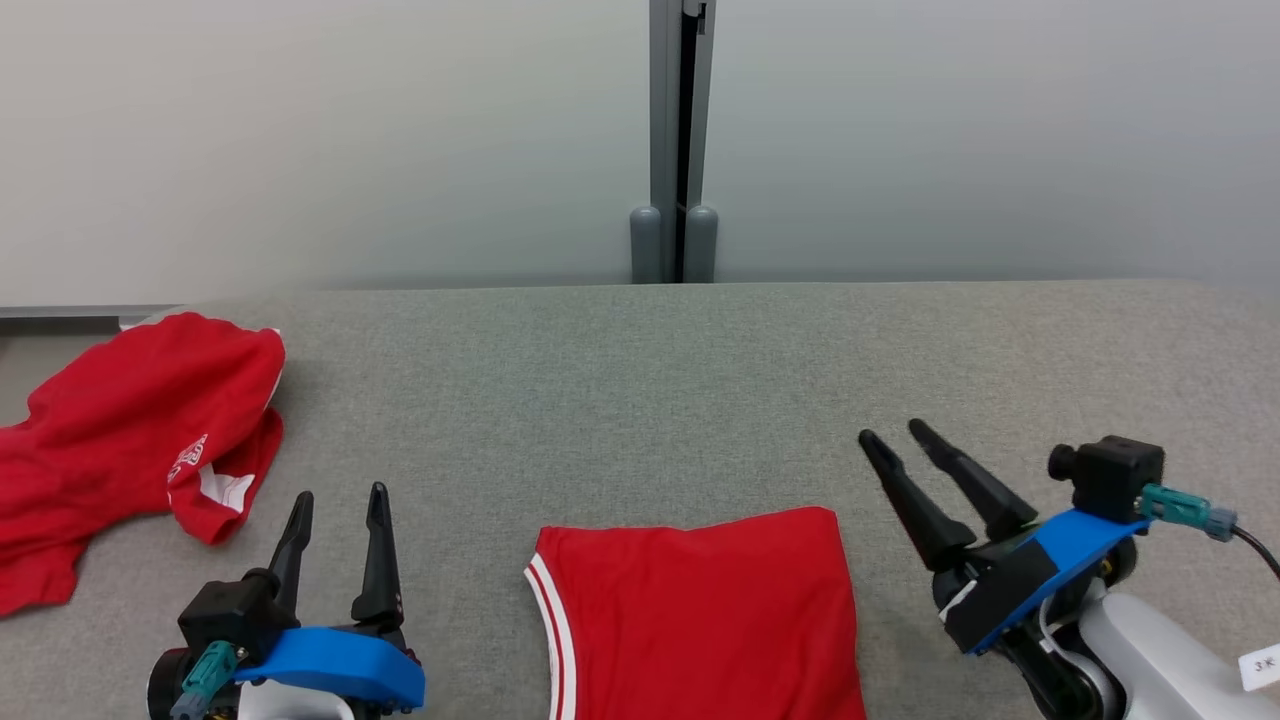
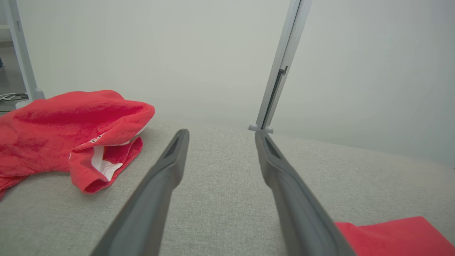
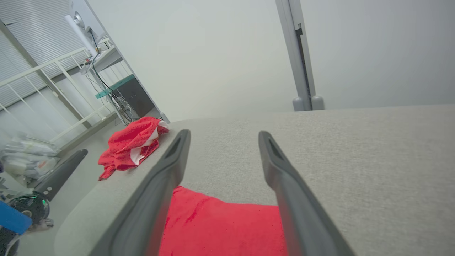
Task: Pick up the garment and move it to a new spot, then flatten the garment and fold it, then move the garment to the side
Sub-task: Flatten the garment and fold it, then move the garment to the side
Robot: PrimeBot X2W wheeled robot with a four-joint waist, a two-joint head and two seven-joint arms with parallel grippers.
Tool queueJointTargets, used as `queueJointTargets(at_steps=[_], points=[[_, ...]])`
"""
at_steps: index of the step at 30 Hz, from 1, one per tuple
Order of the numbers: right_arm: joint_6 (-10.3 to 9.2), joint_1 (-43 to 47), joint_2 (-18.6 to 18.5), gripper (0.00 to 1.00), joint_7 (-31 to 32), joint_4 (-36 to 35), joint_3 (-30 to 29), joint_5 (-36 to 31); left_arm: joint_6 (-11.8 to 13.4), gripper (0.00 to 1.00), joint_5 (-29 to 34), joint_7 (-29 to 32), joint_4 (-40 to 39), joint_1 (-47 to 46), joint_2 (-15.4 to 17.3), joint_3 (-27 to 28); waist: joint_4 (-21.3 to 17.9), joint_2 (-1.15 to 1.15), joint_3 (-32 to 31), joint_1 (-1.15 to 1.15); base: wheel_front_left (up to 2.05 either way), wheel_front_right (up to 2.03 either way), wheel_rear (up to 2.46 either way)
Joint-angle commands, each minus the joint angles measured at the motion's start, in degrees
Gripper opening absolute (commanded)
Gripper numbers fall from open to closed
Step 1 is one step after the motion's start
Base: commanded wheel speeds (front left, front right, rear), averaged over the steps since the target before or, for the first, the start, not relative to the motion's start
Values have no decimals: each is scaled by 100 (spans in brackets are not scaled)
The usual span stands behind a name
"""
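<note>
A folded red garment (image 1: 700,615) with white stripes along its left edge lies flat at the near middle of the grey table; a corner of this garment (image 2: 398,236) shows in the left wrist view and its top part (image 3: 220,227) in the right wrist view. To its left my left gripper (image 1: 340,500) stands open with nothing between its fingers (image 2: 170,167). My right gripper (image 1: 893,433) hangs open just right of the garment's top right corner, holding nothing, its fingers (image 3: 277,167) apart above the bare table.
A second red garment (image 1: 130,430) lies crumpled at the table's far left edge (image 2: 71,135) (image 3: 131,147). A grey wall with a vertical post (image 1: 680,140) stands behind the table (image 1: 700,370). Shelving and cables show left of the table in the right wrist view.
</note>
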Motion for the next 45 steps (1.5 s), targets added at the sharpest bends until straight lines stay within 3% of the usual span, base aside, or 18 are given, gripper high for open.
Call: queueJointTargets(at_steps=[1, 7, 13, 17, 23, 34, 40, 45], points=[[1, -47, -97, 100, -206, 149, -66, -317, -14, 100, 27, -20, -95, 38, 18, 15, -57, 0, -39, 0, 0, 0, 0], [1, 262, 184, 100, -556, 483, -967, -1487, -14, 100, 48, -19, -351, 156, 30, 87, -213, 0, -76, 0, 0, 0, 0], [1, 883, 728, 100, -559, 186, -2346, -2991, -15, 100, 81, -19, -455, 234, 32, 119, -287, 0, -59, 0, 0, 0, 0], [1, 1265, 1081, 100, -559, 132, -2817, -3650, -15, 100, 77, -19, -444, 264, 26, 96, -285, 0, -51, 0, 0, 0, 0], [1, 1406, 1364, 100, -560, 135, -2970, -3994, -15, 100, 79, -19, -401, 282, 15, -4, -239, 0, -60, 0, 0, 0, 0], [1, 1233, 1360, 100, -543, 658, -2843, -3938, -15, 100, 21, -19, -326, 226, -4, -113, -43, 0, -58, 0, 0, 0, 0], [1, 725, 1257, 100, 33, 1244, -2296, -3634, -14, 100, -7, -19, -280, 162, -12, -182, 108, 0, -25, 0, 0, 0, 0], [1, 341, 1255, 100, 981, 1831, -1977, -3333, -14, 100, -21, -19, -215, 154, -16, -217, 301, 0, -22, 0, 0, 0, 0]])
